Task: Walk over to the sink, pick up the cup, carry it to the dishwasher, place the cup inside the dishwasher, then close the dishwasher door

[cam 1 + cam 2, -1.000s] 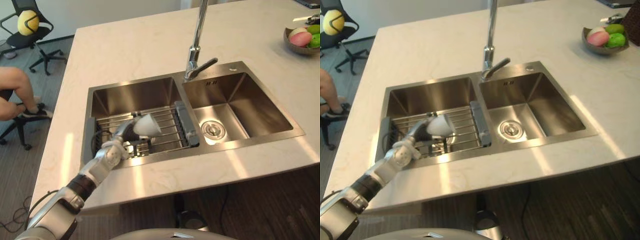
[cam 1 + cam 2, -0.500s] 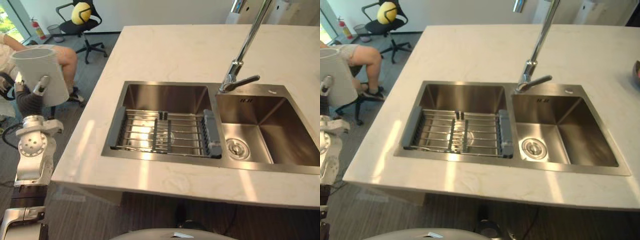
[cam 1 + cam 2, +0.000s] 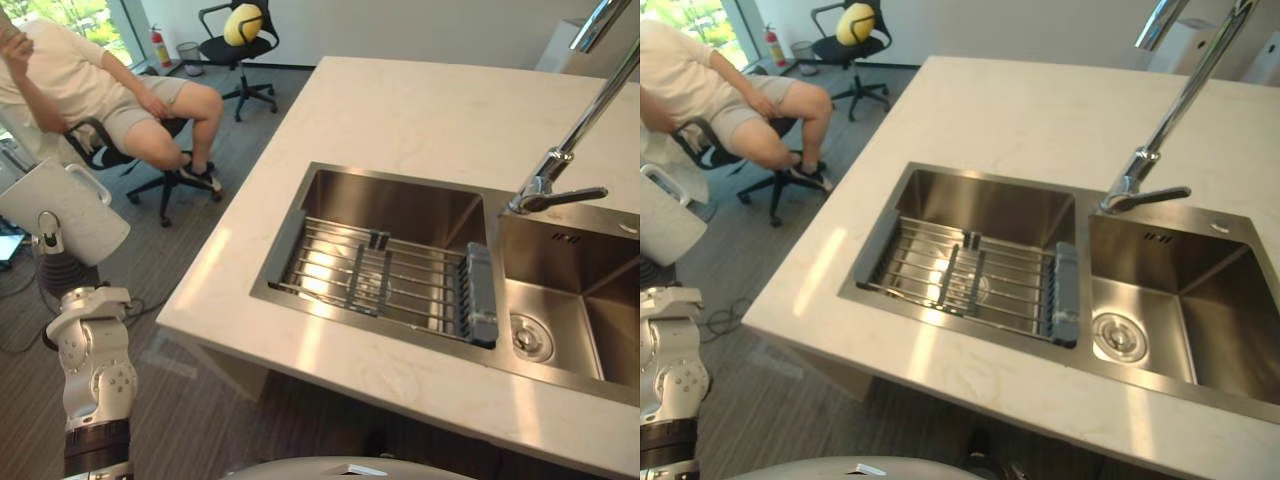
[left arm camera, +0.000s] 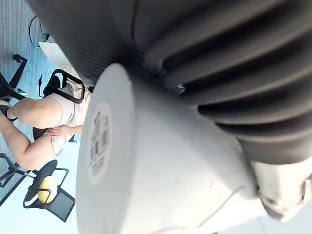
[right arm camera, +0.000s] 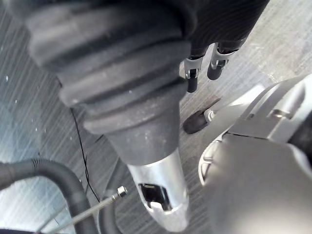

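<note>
Cup in left hand, seated person beyond

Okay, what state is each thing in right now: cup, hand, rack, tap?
White plastic cup, tilted, held up clear of the pale stone counter.
Left hand, curled round the cup.
Steel wire rack, empty, lying in the steel sink.
Chrome tap, no water running.

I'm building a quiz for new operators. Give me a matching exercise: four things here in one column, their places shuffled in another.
Things:
1 cup
2 wire rack
3 drain
4 yellow cushion

Places:
a on the office chair
b in the left basin
c held in the left hand
d in the right basin

Pairs: 1-c, 2-b, 3-d, 4-a.
</note>
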